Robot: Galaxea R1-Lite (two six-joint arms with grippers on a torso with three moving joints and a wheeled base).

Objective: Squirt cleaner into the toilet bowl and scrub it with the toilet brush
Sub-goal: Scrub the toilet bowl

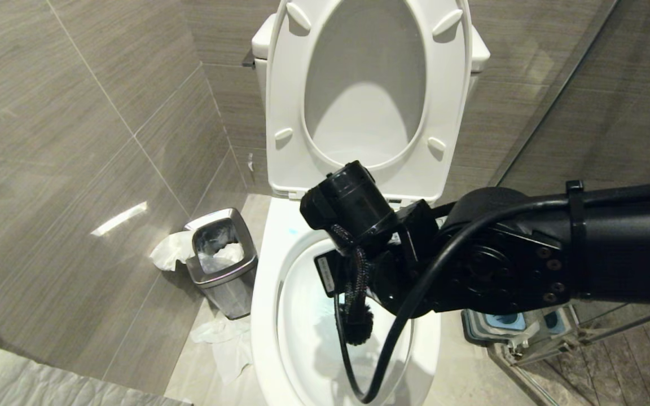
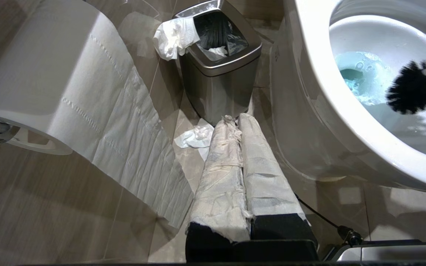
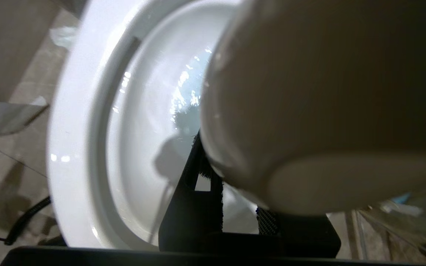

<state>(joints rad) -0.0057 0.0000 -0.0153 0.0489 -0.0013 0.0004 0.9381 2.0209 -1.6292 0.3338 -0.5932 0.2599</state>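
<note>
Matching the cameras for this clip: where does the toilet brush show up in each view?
Head view: only the black bristle head of the toilet brush shows, under the right arm, inside the toilet bowl.
Left wrist view: bristle head over the blue water at the picture's right edge.
Right wrist view: the handle's rounded tip, in shade, fills the upper right of the picture, held in the right gripper.
Shared landmark: the toilet bowl's white rim.
</note>
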